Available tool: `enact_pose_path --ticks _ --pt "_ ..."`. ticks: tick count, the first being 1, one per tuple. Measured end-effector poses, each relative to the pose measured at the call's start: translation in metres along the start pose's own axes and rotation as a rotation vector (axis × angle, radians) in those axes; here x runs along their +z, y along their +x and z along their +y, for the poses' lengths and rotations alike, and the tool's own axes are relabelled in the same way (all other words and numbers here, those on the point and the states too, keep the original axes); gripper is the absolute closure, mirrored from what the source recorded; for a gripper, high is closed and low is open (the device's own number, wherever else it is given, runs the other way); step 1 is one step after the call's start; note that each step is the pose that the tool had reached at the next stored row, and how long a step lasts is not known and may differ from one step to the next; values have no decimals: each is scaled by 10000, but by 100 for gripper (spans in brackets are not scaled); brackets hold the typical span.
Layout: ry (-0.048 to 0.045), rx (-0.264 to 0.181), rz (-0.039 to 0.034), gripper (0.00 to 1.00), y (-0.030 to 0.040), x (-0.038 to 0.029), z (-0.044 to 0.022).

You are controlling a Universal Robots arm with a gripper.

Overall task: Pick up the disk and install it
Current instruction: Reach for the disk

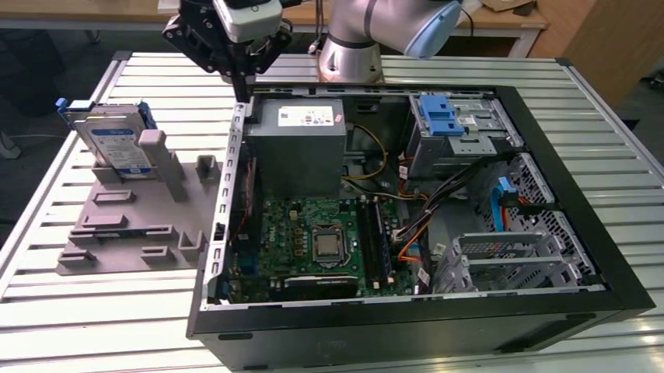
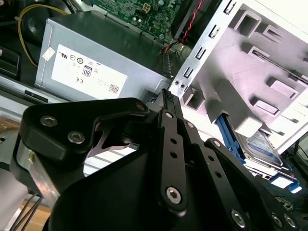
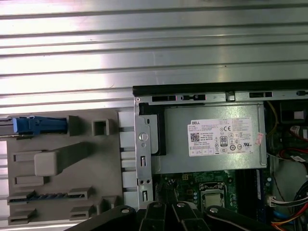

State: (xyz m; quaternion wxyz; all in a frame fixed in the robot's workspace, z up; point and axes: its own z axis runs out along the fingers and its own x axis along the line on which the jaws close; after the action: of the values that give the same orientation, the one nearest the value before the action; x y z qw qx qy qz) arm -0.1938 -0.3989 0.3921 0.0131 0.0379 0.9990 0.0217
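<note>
The disk (image 1: 112, 141) is being kept upright on its edge in a slot of the grey holder (image 1: 124, 225), near the bench (image 1: 83, 326) edge on the exterior view's left. Its white-and-blue label is being shown towards the camera there, and its blue frame is being seen along the rim. In the second wrist view the disk (image 2: 263, 144) is being partly hidden behind a grey post of the holder (image 2: 269, 62); in the first wrist view only its blue edge (image 3: 37, 125) is being shown, at the holder's (image 3: 57, 192) far end.

Nothing is being gripped by the hand (image 1: 241, 87). Its fingers are being held drawn together, narrow, with no object between them, as is being seen in the second wrist view too (image 2: 167, 96). The hand is being hung over the corner of the open computer case (image 1: 581, 256) that lies nearest the holder, just above the case wall and beside the power supply (image 1: 295, 140). It is being kept well apart from the disk.

Inside the case, the motherboard (image 1: 311, 241) is being shown below the power supply, and the drive cage (image 1: 456, 124) with its blue latch is being shown towards the exterior view's right. The case is being carried on the slatted bench, next to the holder.
</note>
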Motion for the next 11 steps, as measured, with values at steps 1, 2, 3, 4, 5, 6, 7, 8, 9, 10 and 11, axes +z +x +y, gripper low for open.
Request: enact_pose_path --ticks 1,2,3,4,5,6,7,8,9,10,11 --pt "0 0 0 89 3 0 0" --pt "0 -1 0 89 6 0 -1" --pt "1 -1 0 89 9 0 -1" --pt "1 0 0 89 11 0 -1" --pt "0 -1 0 89 14 0 -1" --pt "0 0 0 89 17 0 -1" --pt "0 0 0 89 21 0 -2" --pt "0 0 0 89 24 0 -2" --pt "0 -1 0 89 27 0 -2" --pt "0 -1 0 89 31 0 -2" --pt "0 0 0 89 35 0 -3"
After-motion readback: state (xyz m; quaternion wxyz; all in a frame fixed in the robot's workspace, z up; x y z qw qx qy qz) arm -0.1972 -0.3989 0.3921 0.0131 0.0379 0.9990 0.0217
